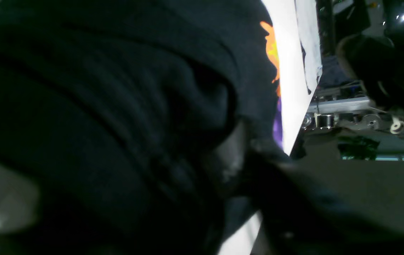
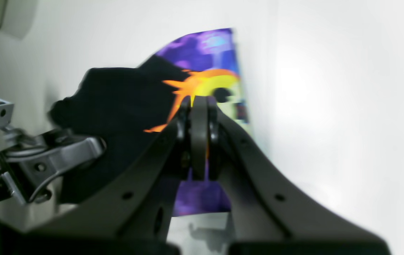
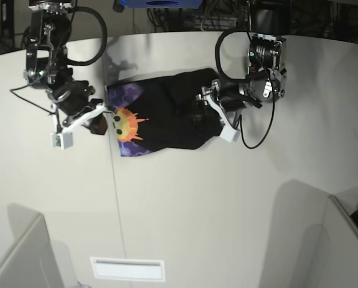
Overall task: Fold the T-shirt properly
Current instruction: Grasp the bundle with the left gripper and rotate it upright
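Observation:
The black T-shirt (image 3: pixel 173 114) lies bunched on the white table (image 3: pixel 196 198), its sun print (image 3: pixel 126 123) facing up at its left end. My right gripper (image 3: pixel 99 124) is beside that printed end. In the right wrist view its jaws (image 2: pixel 199 102) are pressed together over the sun print (image 2: pixel 219 83), with no cloth seen between them. My left gripper (image 3: pixel 205 103) sits at the shirt's right side, in gathered cloth. Black cloth (image 1: pixel 117 106) fills the left wrist view and hides the fingers. A strip of print (image 1: pixel 272 49) shows at its edge.
A seam (image 3: pixel 114 180) runs down the table. A white slot plate (image 3: pixel 128 269) lies near the front edge. Grey partitions stand at the front left (image 3: pixel 23 258) and front right (image 3: pixel 340 240). Cables and dark equipment (image 3: pixel 184 15) line the back.

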Controlling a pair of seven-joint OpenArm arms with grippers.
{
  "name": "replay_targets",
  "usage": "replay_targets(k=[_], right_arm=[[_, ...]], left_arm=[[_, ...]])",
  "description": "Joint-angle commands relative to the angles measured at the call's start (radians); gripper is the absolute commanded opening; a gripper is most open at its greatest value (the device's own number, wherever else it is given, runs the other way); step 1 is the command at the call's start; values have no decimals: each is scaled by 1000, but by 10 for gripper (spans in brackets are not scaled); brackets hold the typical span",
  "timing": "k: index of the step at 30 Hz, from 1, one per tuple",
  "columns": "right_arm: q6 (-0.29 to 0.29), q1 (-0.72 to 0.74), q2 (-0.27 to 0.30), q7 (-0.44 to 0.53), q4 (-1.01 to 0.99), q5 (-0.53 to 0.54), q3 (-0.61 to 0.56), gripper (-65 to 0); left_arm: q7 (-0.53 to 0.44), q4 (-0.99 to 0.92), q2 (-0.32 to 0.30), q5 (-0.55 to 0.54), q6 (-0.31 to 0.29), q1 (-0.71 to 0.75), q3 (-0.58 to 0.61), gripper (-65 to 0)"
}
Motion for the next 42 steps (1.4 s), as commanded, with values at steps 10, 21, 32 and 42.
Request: replay_targets(k=[10,21,32,42], right_arm=[[127,-20,9,18,18,8,144,-650],[139,-86,7,18,18,3,204,-650],[138,-140,4,20,18,2,204,-650],[136,-151,4,20,18,2,205,-650]], left_arm=[[83,-24,-276,25,32,-260,482,-650],[89,73,-365,231,29,-674,1203,-650],[87,128,-179,645,-66,-682,1275,-650],[14,128,-124,857,-102,-621,1284,-650]])
